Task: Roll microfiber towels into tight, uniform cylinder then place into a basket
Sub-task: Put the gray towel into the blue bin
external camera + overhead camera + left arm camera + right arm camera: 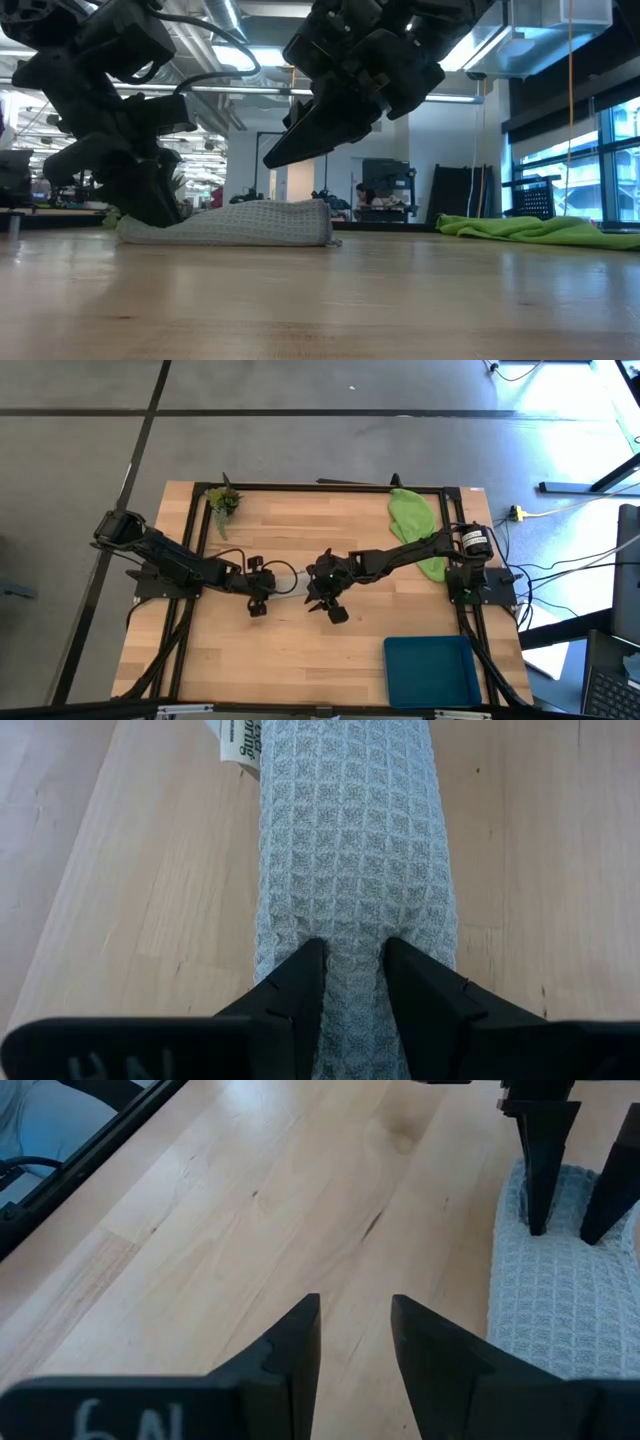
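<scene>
Bare wood all around, left tool (352, 982) pinching rolled grey towel (352, 850) end, right tool (355, 1342) slightly parted, empty, raised alongside

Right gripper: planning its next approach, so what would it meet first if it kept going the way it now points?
Probably bare table; the right gripper is open and empty, with the grey towel off to one side of its line.

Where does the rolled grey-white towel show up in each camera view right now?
High view: grey-white towel mid-table, mostly hidden between the two grippers.
Low view: lying left of centre, left gripper on its end.
Left wrist view: fills the centre, pinched by the fingers.
Right wrist view: right edge.
Shared landmark: the left gripper on the roll.
</scene>
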